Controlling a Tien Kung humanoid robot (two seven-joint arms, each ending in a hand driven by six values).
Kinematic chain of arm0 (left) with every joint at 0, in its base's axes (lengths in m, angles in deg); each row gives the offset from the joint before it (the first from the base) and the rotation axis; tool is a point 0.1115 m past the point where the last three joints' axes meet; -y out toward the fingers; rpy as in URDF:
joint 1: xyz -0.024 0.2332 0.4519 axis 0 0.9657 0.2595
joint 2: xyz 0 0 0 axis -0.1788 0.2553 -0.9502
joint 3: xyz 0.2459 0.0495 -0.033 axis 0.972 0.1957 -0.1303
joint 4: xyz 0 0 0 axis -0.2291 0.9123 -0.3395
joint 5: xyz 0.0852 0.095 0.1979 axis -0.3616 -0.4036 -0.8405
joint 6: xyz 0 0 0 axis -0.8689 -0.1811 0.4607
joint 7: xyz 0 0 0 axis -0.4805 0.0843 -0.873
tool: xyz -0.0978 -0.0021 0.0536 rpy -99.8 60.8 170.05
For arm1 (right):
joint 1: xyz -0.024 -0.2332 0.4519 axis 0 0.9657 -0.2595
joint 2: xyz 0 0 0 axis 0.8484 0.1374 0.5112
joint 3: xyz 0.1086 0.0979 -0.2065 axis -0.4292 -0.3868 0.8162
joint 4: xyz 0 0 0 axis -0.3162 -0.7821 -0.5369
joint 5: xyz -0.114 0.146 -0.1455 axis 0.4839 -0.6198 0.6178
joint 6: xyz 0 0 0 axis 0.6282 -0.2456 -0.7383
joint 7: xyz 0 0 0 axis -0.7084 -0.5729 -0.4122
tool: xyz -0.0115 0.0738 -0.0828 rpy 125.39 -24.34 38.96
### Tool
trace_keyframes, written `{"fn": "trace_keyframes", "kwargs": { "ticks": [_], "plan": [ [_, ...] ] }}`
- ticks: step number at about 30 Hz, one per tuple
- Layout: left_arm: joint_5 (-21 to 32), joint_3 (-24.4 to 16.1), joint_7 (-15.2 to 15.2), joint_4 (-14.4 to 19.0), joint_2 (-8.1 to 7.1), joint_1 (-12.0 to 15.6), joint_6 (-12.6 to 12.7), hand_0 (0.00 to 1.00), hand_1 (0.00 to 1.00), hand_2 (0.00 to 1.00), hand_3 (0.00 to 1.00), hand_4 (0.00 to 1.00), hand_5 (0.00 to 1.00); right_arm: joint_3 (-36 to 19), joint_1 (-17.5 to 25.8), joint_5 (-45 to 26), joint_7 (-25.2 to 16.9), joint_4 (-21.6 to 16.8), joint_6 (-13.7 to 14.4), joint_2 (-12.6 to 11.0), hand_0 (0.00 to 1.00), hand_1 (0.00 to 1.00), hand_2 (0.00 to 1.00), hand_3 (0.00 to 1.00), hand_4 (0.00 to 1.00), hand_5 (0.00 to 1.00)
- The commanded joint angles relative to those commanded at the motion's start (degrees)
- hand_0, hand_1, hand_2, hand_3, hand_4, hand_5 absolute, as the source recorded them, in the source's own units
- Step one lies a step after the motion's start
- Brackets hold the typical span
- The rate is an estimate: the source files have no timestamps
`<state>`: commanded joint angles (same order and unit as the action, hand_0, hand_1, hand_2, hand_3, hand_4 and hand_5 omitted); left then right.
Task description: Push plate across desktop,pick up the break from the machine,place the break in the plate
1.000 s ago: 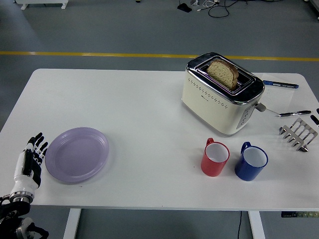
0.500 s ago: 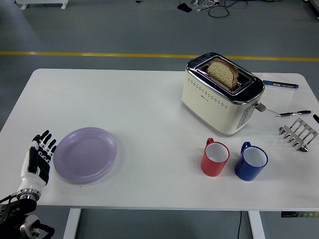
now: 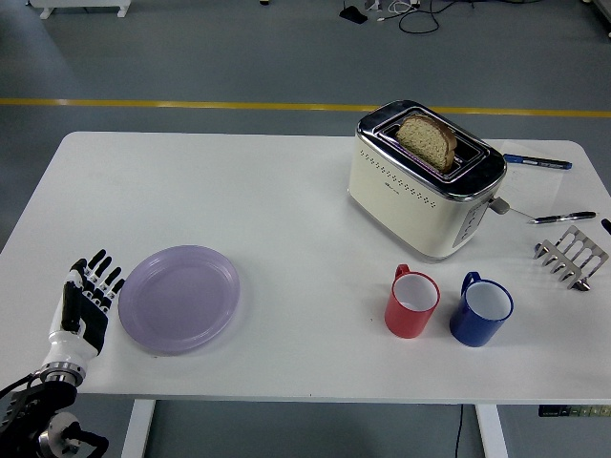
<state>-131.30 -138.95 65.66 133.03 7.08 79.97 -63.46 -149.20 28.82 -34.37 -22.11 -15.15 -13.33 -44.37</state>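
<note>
left robot hand (image 3: 86,303) flat vs plate (image 3: 179,299), bread (image 3: 428,140) in toaster (image 3: 426,177)

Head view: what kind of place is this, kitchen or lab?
Likely a lab or workshop staged as a breakfast table: grey floor with a yellow line, loose cables, and a toaster on a white table.

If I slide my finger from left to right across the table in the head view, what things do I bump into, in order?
Left hand → purple plate → red mug → blue mug → metal toast rack. The toaster sits farther back, overlapping the mugs' span, so I left it out.
</note>
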Motion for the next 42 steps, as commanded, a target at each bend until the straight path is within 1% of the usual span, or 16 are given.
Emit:
{"fn": "trace_keyframes", "kwargs": {
  "ticks": [1, 12, 19, 28, 37, 41, 42],
  "plan": [
    [0.6, 0.6, 0.3, 0.1, -0.05, 0.1, -0.5, 0.854, 0.877, 0.938, 0.874, 0.534, 0.998, 0.1, 0.0, 0.0, 0.0, 0.0, 0.0, 0.0, 0.686, 0.664, 0.704, 0.731, 0.500, 0.491],
    [5.0, 3.1, 1.4, 0.5, -0.23, 0.4, -3.1, 0.831, 0.858, 0.916, 0.860, 0.534, 0.998, 0.4, 0.3, 0.0, 0.0, 0.1, 0.0, 0.0, 0.685, 0.662, 0.703, 0.729, 0.500, 0.490],
    [7.1, 5.2, 2.0, 0.4, -0.34, 0.2, -4.5, 0.825, 0.848, 0.907, 0.859, 0.535, 0.998, 0.4, 0.2, 0.0, 0.0, 0.1, 0.0, 0.0, 0.685, 0.661, 0.702, 0.728, 0.500, 0.490],
    [9.7, 7.4, 2.6, 0.0, -0.24, -0.1, -5.8, 0.819, 0.844, 0.901, 0.851, 0.537, 0.998, 0.4, 0.0, 0.0, 0.0, 0.1, 0.0, 0.1, 0.685, 0.660, 0.702, 0.728, 0.499, 0.488],
    [12.5, 10.4, 3.0, -0.1, -0.32, -1.1, -7.1, 0.814, 0.839, 0.889, 0.839, 0.542, 0.998, 0.5, -0.1, 0.1, 0.0, 0.1, 0.0, 0.1, 0.685, 0.659, 0.701, 0.726, 0.499, 0.488],
    [12.9, 11.5, 3.8, -0.1, -0.34, -1.8, -8.4, 0.814, 0.839, 0.889, 0.839, 0.542, 0.998, 0.5, -0.3, 0.1, 0.0, 0.1, -0.1, 0.1, 0.685, 0.659, 0.701, 0.726, 0.499, 0.488],
    [13.1, 11.8, 4.1, -0.1, -0.37, -1.9, -8.7, 0.813, 0.833, 0.872, 0.819, 0.542, 0.998, 0.4, -0.3, 0.1, 0.0, 0.1, -0.1, 0.1, 0.685, 0.659, 0.701, 0.725, 0.498, 0.485]
  ]
}}
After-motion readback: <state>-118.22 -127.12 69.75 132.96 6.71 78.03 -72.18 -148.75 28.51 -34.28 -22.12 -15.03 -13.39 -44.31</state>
